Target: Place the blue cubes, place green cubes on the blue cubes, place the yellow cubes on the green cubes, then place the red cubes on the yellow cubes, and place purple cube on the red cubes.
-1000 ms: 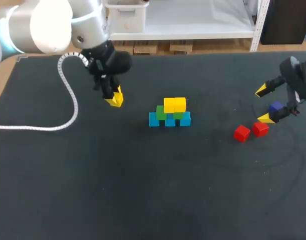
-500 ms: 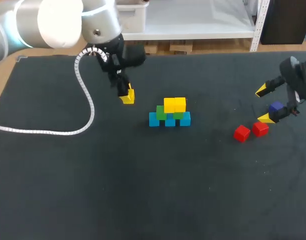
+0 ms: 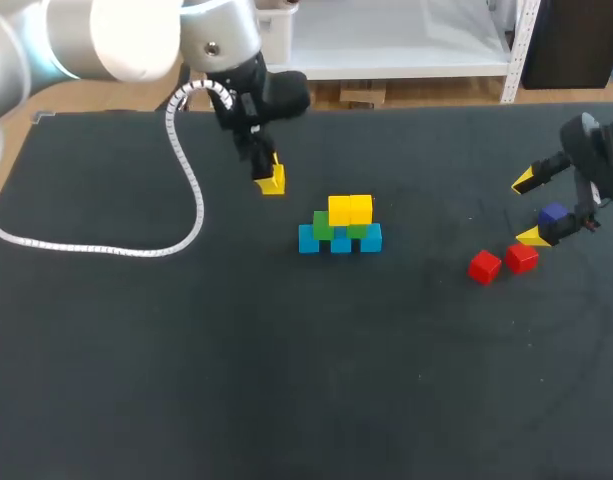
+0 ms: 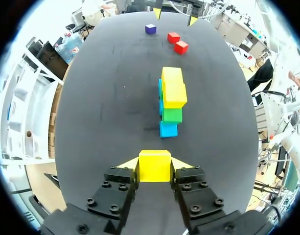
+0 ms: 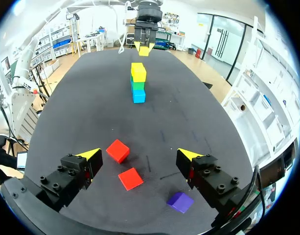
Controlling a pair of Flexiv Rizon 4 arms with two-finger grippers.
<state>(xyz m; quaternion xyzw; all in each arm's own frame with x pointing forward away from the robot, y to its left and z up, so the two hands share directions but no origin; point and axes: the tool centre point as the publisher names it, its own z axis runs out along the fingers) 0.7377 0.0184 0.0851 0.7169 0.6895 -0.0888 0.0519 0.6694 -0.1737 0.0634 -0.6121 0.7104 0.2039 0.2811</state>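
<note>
Your left gripper has swung nearer the stack, clamped on a yellow cube; your right gripper hangs with fingers spread above the red cubes.

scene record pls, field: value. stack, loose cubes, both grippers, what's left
stack: blue base, green on it, two yellow on top
left gripper: shut on a third yellow cube, beside the stack, apart from it
right gripper: open, empty
red cubes: two, loose, ahead of right gripper
purple cube: loose, close by one right finger
left to place: held yellow, both red, purple
</note>
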